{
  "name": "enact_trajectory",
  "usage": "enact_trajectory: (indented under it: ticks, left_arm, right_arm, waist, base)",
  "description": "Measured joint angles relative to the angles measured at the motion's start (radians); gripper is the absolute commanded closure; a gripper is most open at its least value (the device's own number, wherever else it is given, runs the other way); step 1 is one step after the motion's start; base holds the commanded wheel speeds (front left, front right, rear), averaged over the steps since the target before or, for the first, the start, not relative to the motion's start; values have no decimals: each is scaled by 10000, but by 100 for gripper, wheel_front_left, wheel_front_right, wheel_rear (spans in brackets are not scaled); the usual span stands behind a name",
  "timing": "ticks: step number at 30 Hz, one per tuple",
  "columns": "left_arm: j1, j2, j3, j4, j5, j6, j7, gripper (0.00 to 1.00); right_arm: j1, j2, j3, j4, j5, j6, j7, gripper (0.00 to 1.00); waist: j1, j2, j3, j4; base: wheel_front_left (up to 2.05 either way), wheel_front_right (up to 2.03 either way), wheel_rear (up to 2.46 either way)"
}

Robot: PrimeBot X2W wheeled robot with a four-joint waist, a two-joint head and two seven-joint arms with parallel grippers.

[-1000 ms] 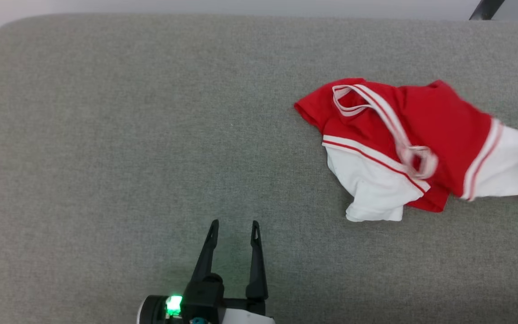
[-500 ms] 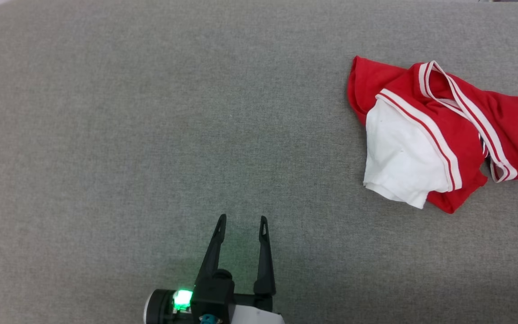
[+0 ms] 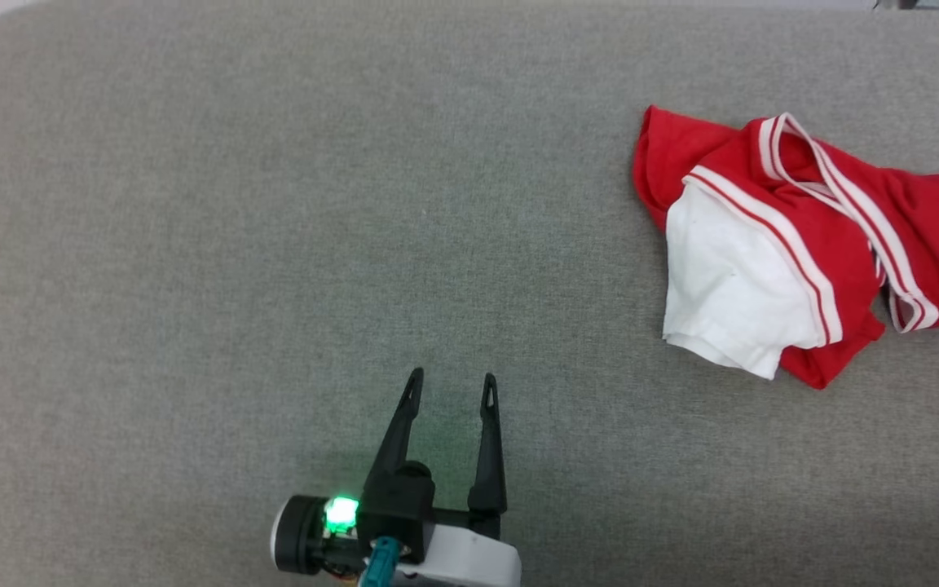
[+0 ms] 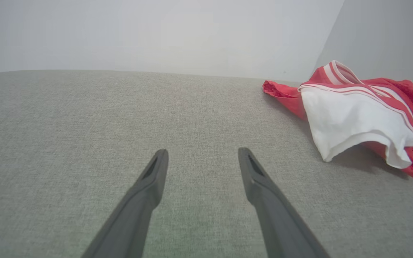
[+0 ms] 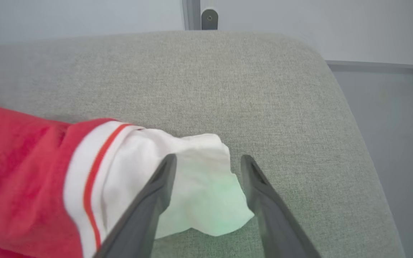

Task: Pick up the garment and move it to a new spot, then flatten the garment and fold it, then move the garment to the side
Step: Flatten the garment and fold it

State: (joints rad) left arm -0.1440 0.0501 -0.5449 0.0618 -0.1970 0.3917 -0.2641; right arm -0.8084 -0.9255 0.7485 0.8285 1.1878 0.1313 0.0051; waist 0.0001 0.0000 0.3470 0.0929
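I see the shirt (image 3: 771, 261) crumpled at the right of the worktop (image 3: 274, 204). My left end effector (image 3: 452, 377) is released, well apart from it. My right end effector (image 5: 209, 157) is released too, fingers astride its white sleeve (image 5: 199, 193).

Head view: high, facing steeply down on the grey cushion (image 3: 192, 244). Left wrist view: low and close above the cushion, facing along the left gripper (image 4: 203, 152) toward the wall (image 4: 156, 32). Right wrist view: low, very near the garment (image 5: 127, 168), facing along the right gripper (image 5: 209, 157). All three views share garment and cushion
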Motion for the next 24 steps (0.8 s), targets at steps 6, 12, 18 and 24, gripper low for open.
enact_trajectory:
  ticks: [6, 12, 18, 24]
  left_arm:
    - [-578, 374, 234, 199, -259, -717, 169, 0]
    - [-1954, 907, 343, 42, -683, -1643, 1781, 0]
    - [-3623, 991, 759, 474, -1816, -2569, 3440, 0]
    - [-5050, 732, 1323, 2127, -3315, -3049, 5275, 0]
  right_arm:
    - [153, -84, 144, -593, -113, 0, -1442, 0]
    - [809, -4, -268, -1969, -662, -2, -2644, 0]
    - [2986, 1340, -3781, -5394, -2754, 0, -2685, 0]
    - [5926, 2936, -5446, -8257, -4194, -2, -2685, 0]
  waist:
    - [-1, 0, -439, -189]
    - [-1, 0, -885, -539]
    - [0, 0, -1174, -1104]
    - [0, 0, -1311, -1761]
  base:
    - [0, 0, 0]
    - [0, 0, 0]
    - [0, 0, 0]
    - [0, 0, 0]
